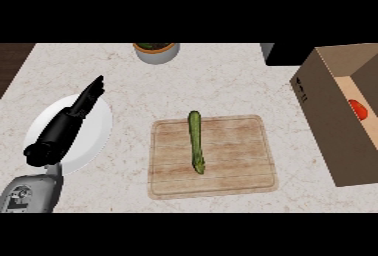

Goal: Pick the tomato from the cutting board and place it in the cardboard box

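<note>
Left hand: black left hand (pixel 70 120) on a grey forearm (pixel 29 195) comes in from the near left corner, fingers straight and released, grasping nothing, held over the white round plate (pixel 100 135).
Right hand: does not show anywhere.
Tomato: small red tomato (pixel 358 109) lies inside the brown cardboard box (pixel 336 135), against its right part, partly hidden by the box's wall.
Box: stands open at the right side of the pale marbled counter (pixel 221 80), well apart from the left hand.
Cutting board: light wooden rectangular cutting board (pixel 212 156) lies at the middle, between plate and box.
Zucchini: long green zucchini lies on the board, running near to far, left of its middle.
Far edge: grey pot with a dark plant (pixel 156 51) stands at the counter's far side, left of centre.
</note>
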Controlling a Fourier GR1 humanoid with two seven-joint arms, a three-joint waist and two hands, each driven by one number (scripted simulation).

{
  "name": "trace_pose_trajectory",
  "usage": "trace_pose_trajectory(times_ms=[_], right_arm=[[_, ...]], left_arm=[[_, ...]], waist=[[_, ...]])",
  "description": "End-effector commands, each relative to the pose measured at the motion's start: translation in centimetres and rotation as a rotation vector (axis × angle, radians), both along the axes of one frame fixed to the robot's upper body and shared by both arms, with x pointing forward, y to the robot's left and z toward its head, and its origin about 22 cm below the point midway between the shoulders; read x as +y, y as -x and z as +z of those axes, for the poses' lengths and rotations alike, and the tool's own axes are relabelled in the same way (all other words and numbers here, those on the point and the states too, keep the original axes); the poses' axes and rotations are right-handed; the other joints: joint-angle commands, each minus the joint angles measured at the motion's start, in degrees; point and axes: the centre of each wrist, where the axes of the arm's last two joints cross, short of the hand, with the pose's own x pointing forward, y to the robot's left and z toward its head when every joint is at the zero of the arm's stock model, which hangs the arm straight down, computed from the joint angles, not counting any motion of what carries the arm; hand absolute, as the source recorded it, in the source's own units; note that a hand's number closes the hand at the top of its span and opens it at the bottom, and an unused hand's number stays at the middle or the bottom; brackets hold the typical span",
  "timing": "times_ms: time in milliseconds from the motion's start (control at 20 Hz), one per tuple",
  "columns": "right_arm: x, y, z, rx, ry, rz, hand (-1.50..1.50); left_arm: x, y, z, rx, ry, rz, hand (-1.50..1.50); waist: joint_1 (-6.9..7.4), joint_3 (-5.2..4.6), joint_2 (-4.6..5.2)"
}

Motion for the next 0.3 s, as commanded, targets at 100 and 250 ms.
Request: trace_pose_trajectory(times_ms=[100, 250], right_arm=[[-5.1, 5.3, -3.0, -0.245, -0.188, -0.191, -1.50], [-7.0, 7.2, -2.1, -0.284, -0.147, -0.213, -1.50]], left_arm=[[-0.2, 0.7, 0.0, 0.011, 0.014, 0.002, 0.00], [0.5, 0.1, 0.3, -0.003, 0.000, -0.012, 0.00]], waist=[[0.15, -0.04, 0.18], [0.55, -0.15, 0.31]])
